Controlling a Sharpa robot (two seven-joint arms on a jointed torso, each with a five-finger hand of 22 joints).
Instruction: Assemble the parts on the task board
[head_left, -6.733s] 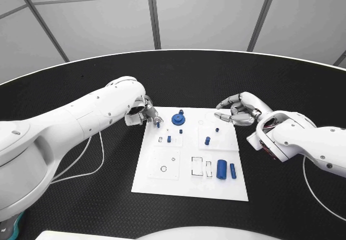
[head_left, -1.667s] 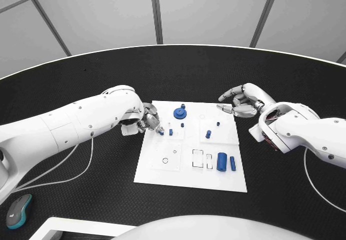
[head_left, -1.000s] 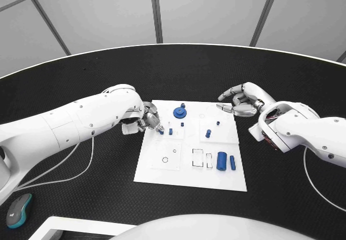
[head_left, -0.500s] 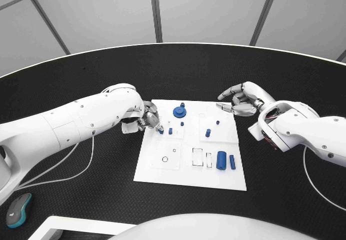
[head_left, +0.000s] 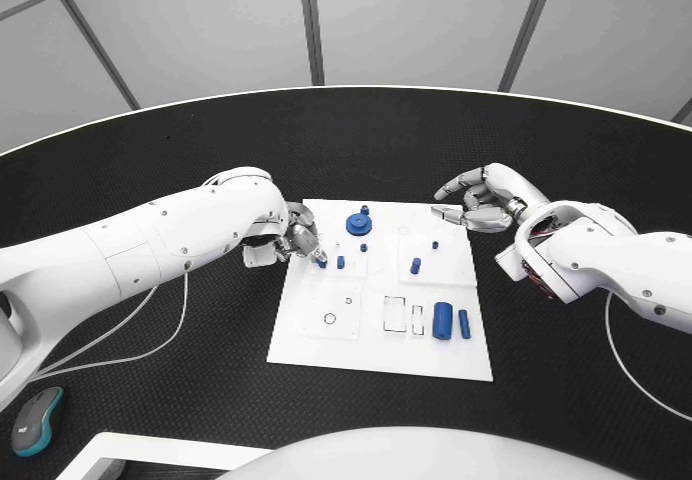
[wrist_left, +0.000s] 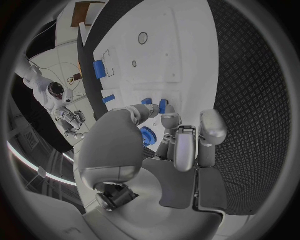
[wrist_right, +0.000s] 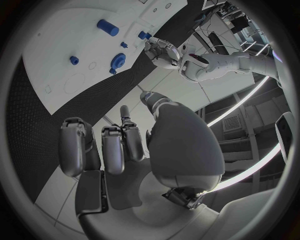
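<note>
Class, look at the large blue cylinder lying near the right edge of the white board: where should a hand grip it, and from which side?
Grip the large blue cylinder across its middle, coming from above. It lies flat on the task board, long axis running toward the robot, so fingers would likely close best on its two long sides; a thinner blue pin lies close on its right.

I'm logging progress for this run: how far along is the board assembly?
Partly done. On the task board, the round blue knob and two small pegs look seated. In hand: the left hand pinches a small blue peg at the board's left edge. Left: two blue cylinders lie loose beside empty outlines. The right hand hovers, holding nothing.
</note>
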